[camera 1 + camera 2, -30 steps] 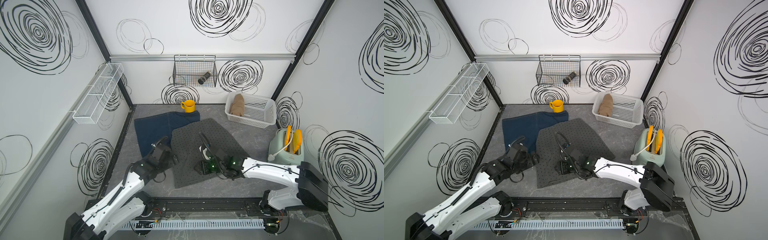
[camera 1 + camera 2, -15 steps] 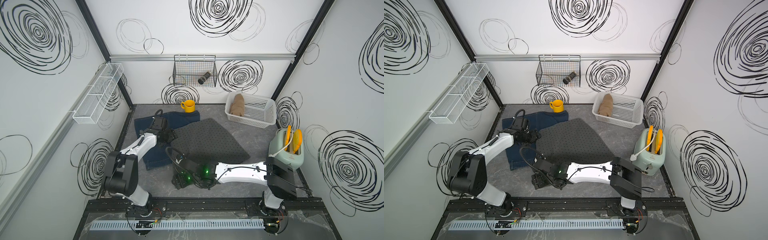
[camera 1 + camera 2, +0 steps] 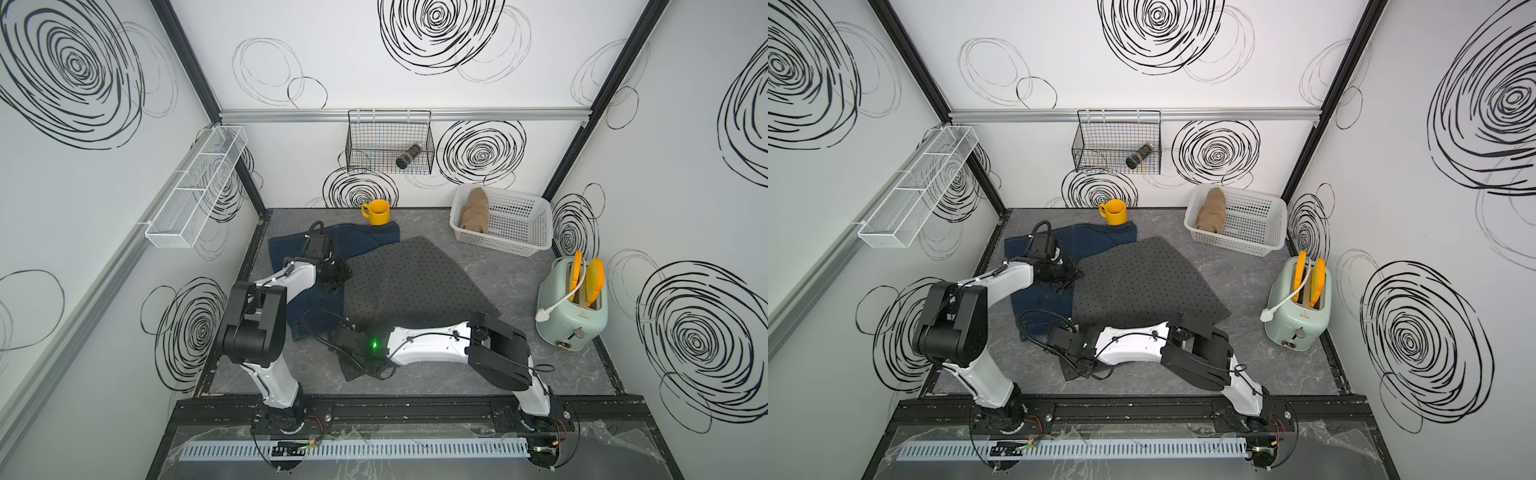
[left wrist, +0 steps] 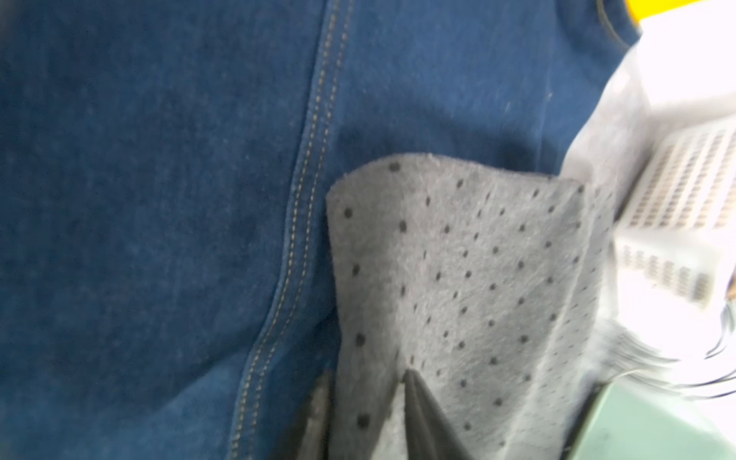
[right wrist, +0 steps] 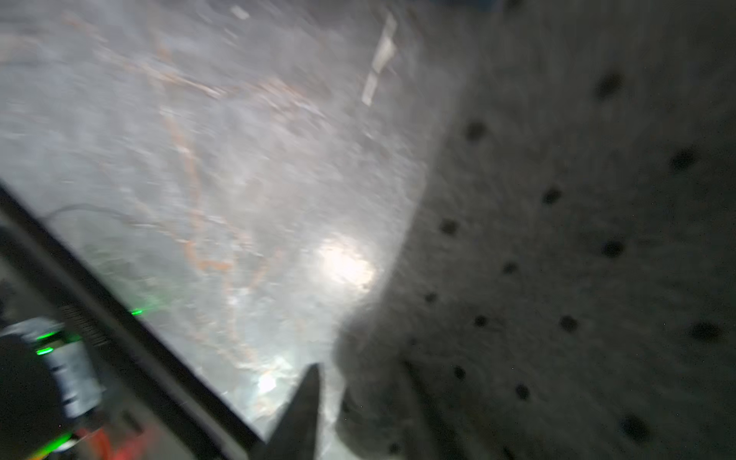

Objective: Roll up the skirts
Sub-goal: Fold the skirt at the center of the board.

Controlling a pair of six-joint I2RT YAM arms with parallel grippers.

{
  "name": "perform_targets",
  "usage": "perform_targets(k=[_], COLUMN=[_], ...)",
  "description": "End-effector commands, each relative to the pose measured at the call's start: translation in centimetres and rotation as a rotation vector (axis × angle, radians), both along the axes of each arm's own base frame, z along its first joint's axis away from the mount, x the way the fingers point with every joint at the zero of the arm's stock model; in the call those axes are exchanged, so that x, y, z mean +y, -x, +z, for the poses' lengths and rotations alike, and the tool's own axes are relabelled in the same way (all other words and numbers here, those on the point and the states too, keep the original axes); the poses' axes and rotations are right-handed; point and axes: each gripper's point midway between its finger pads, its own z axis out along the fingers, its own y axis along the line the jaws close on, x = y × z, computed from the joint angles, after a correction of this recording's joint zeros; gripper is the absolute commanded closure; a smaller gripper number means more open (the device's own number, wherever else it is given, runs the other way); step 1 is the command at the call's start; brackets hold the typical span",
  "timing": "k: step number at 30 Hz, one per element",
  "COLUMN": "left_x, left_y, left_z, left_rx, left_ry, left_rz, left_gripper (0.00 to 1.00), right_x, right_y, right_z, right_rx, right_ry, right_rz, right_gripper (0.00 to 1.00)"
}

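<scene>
The grey skirt with black dots (image 3: 411, 282) (image 3: 1142, 286) lies spread mid-table, overlapping the dark blue denim skirt (image 3: 361, 241) (image 4: 159, 199). My left gripper (image 3: 334, 278) (image 4: 364, 374) is closing on the grey skirt's far left corner, with cloth (image 4: 458, 278) between its fingers. My right gripper (image 3: 361, 368) (image 5: 360, 366) is closing on that skirt's near left corner (image 5: 557, 259), low over the table; the view is blurred. The tan skirt (image 3: 473, 210) sits rolled inside the white basket.
A yellow mug (image 3: 376, 212) stands at the denim skirt's far edge. At the back right is the white basket (image 3: 511, 245), and a mint toaster (image 3: 571, 303) stands along the right side. A wire basket (image 3: 374, 166) hangs on the back wall and a mesh shelf (image 3: 195, 187) on the left wall.
Only the left arm left the skirt's front area. The left went to its far left corner, the right to its near left corner. Both grippers are closing on the cloth, which lies about as spread as before.
</scene>
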Motion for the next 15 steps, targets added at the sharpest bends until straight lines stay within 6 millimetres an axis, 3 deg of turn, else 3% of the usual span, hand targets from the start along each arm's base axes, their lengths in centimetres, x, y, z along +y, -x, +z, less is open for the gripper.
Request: perform_targets(k=[1,2,5,10,15], left_x=[-0.4,-0.4,-0.3,0.8,1.8], left_y=[-0.9,-1.0,-1.2,-0.8,1.0], left_z=[0.4,0.5,1.7,5.2,8.1], left_rx=[-0.036,-0.041,-0.075,-0.176,-0.239], left_ry=[0.036,0.035,0.031,-0.035,-0.1], left_rz=[0.006,0.003,0.004,0.039,0.085], left_gripper=[0.94,1.0,1.0,1.0,1.0], right_x=[-2.5,-2.1,-1.6,-4.0,-6.2], right_y=[0.8,1.2,2.9,4.8,7.1], right_z=[-2.0,-1.2,1.7,5.7,8.7], right_rx=[0.039,0.042,0.065,0.119,0.24], right_ry=[0.073,0.03,-0.102,-0.285,-0.461], right_rz=[-0.005,0.015,0.118,0.217,0.315], right_gripper=[0.93,0.95,1.0,1.0,1.0])
